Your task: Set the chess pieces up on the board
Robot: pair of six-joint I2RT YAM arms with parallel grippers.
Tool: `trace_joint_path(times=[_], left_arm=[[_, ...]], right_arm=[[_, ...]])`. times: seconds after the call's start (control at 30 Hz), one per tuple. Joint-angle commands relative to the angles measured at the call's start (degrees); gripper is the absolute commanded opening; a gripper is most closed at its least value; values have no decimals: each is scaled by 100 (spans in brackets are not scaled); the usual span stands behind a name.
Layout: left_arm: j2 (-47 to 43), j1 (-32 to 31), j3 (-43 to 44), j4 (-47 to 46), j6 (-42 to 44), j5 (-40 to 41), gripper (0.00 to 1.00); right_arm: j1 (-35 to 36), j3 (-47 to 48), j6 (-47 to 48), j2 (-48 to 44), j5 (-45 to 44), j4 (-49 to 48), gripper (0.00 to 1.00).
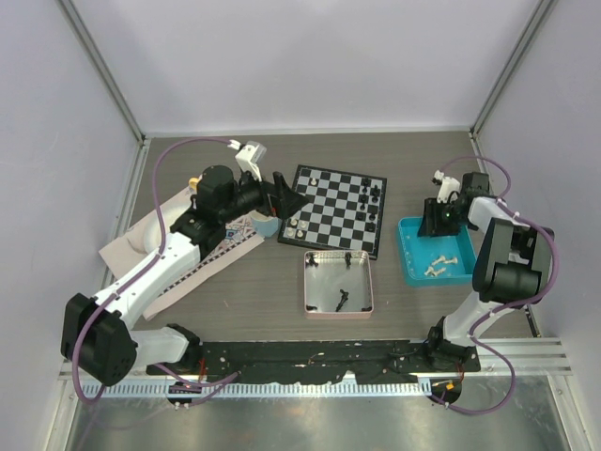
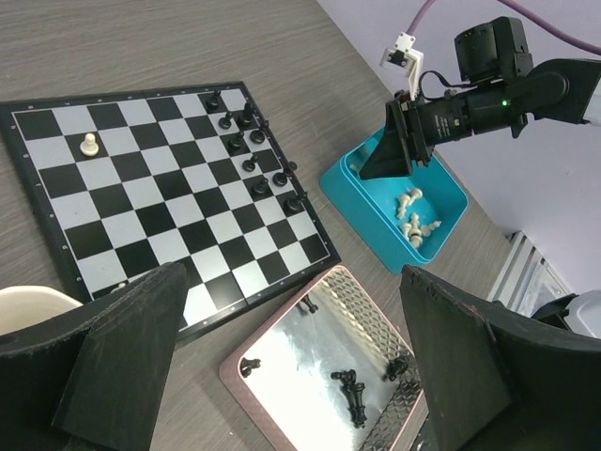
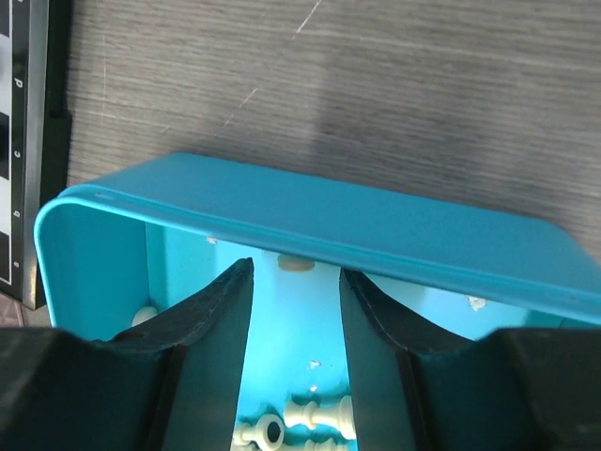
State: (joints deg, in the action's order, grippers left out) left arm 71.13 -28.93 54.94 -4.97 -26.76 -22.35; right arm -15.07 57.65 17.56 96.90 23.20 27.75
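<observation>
Over the brown table (image 1: 413, 169), we are hanging our half-open, empty right gripper (image 3: 295, 271) in the blue tray (image 3: 310, 211), white pieces (image 3: 300, 418) lying flat just beside it on our side, our wide-open left gripper (image 2: 293, 277) hovering by the board (image 1: 333, 211).

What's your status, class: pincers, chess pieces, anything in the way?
Left pincer open, empty, at the board. Right pincer open, low in the blue tray above white pieces. Black pieces lie in the pink tray. Nothing seen blocking.

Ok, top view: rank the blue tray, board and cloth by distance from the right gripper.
1. blue tray, directly under the right gripper
2. board, mid-table, to the gripper's left
3. cloth, far left side
</observation>
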Motion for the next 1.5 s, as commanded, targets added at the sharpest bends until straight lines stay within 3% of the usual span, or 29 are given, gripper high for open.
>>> trace_joint_path(times=[0.0,0.3,0.57,0.7,0.83,1.27,1.47], left_arm=[[-29,-8,-27,-329,-66,-77,100],[-38,-8,-27,-329,-189,-138,100],[-56,-8,-44,-346,-276,-200,100],[-56,-8,-53,-364,-347,-278,100],[-21,-8,8,-452,-584,-612,100],[576,-16,140,-1128,-1963,-2018,99],[849,-121,157,-1551,-2465,-2204,99]], right_arm=[[162,1,-69,39,-192,-471,46],[276,-201,98,13,-404,-454,36],[294,-359,169,-136,-553,-498,34],[294,-351,204,-110,-457,-472,19],[294,-359,318,-277,-395,-376,11],[259,-614,1574,-1929,-79,906,5],[259,-623,1803,-2491,342,1390,5]])
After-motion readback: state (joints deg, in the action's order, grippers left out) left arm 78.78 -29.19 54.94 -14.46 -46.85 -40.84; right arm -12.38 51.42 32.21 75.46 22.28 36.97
